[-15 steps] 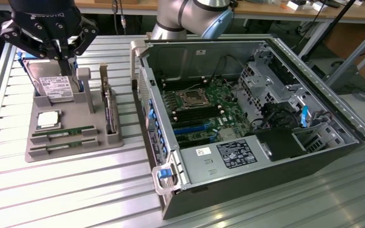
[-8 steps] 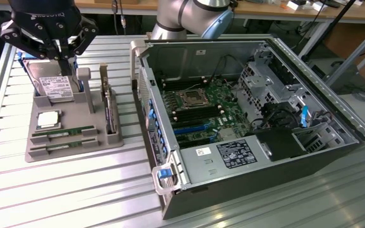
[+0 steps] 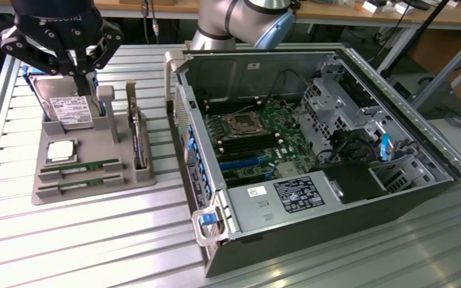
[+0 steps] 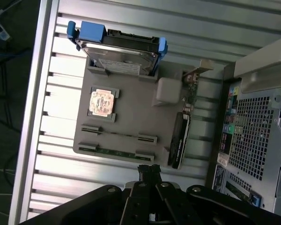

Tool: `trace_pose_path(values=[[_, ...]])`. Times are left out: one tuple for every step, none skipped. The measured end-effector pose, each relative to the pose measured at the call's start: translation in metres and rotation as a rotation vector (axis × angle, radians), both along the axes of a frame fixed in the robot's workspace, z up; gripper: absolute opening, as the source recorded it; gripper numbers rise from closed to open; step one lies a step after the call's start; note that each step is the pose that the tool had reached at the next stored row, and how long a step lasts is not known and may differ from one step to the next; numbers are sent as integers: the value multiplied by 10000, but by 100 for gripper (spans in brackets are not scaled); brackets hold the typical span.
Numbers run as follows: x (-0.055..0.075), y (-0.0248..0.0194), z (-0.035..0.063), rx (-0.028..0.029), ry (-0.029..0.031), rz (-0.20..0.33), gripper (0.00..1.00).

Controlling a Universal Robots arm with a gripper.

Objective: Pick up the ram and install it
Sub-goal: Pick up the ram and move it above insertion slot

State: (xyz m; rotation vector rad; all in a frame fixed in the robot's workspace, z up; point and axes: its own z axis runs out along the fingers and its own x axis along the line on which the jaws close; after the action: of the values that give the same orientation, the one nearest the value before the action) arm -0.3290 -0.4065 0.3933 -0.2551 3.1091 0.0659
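Two ram sticks, thin and green, lie on edge in the slots of a grey holder tray (image 3: 94, 192): one (image 3: 80, 166) behind the other (image 3: 78, 183). In the wrist view the nearer ram stick (image 4: 116, 152) lies just ahead of the fingertips. My black gripper (image 3: 82, 89) hangs above the far end of the tray, over the hard drive (image 3: 70, 111), with its jaws shut and nothing between them. In the wrist view the gripper (image 4: 149, 169) also shows its fingers pressed together. The open computer case (image 3: 311, 210) lies to the exterior view's right, with the motherboard (image 3: 263, 141) exposed.
The tray also carries a square silver processor (image 3: 60, 151) and an upright expansion card (image 3: 137, 141). The hard drive (image 4: 119, 51) sits in a blue-edged bracket. Everything rests on a slatted metal table (image 3: 94, 240). The arm's grey joint (image 3: 247, 21) stands behind the case.
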Motion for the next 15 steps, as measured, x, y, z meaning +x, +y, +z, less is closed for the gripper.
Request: trace_pose_path(values=[[0,0,0,0,-1,51,10],[0,0,0,0,0,107,10],[0,0,0,0,0,159,10],[0,0,0,0,0,206,10],[0,0,0,0,0,273,10],[0,0,0,0,0,322,10],[0,0,0,0,0,362,10],[0,0,0,1,0,412,10],[0,0,0,0,0,487,10],[0,0,0,0,0,539,10],[0,0,0,0,0,602,10],[0,0,0,0,0,649,10],[0,0,0,1,0,716,10],[0,0,0,0,0,778,10],[0,0,0,0,0,811,10]])
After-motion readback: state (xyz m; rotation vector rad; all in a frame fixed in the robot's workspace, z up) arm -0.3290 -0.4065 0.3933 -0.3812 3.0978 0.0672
